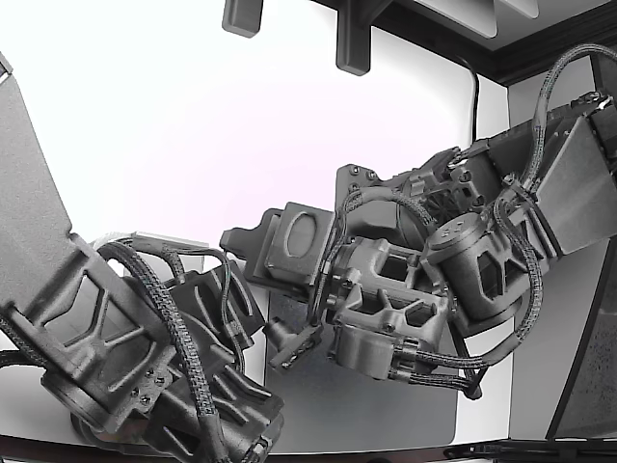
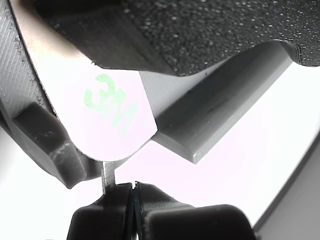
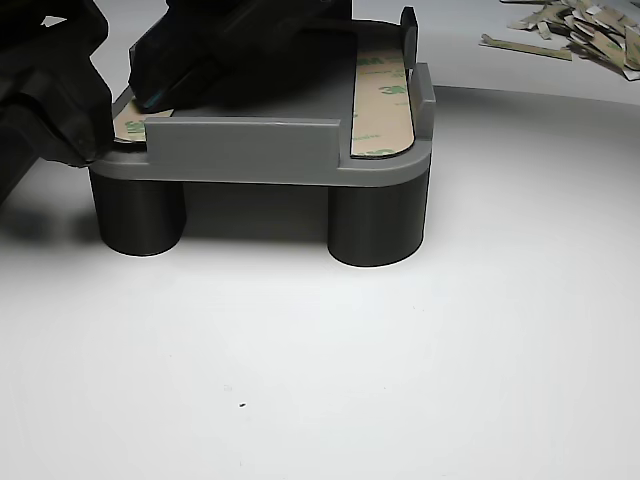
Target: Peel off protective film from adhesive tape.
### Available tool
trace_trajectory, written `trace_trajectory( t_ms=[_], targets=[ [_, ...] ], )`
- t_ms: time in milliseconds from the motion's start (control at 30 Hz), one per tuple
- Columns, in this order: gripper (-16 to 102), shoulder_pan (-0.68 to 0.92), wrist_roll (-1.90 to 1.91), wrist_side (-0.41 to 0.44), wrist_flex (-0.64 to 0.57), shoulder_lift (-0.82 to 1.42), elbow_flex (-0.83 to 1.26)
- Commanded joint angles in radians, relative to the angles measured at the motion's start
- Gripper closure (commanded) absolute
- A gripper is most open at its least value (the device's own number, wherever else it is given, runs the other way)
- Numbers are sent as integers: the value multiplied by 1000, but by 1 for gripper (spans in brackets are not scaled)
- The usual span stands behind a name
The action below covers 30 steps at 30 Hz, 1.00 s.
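The protective film (image 2: 112, 112), white with a green 3M print, covers a round-ended tape strip on the grey part (image 2: 220, 115). A thin tab (image 2: 108, 177) of it runs down from the rounded end to my gripper (image 2: 131, 192), whose jaws are pressed together. In the other view the same strip's film (image 3: 130, 127) shows at the fixture's left end, where the black gripper (image 3: 100, 150) meets it. A second film-covered strip (image 3: 380, 95) lies on the right side of the grey fixture (image 3: 250, 150). In the exterior view the gripper (image 1: 289, 342) sits between two arms and the tape is hidden.
The fixture stands on two dark round legs (image 3: 378, 225) on a white table. A pile of peeled film scraps (image 3: 580, 30) lies at the far right of the other view. A second arm (image 1: 145, 347) fills the exterior view's lower left.
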Motion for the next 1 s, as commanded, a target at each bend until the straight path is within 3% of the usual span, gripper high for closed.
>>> trace_trajectory(
  t_ms=[0,433,967],
  targets=[
    [97,-6,-3,2,3,17,-31],
    [97,-15,-63,51,-35,20,0],
    [97,-18,-49,51,-81,17,12]
  ],
)
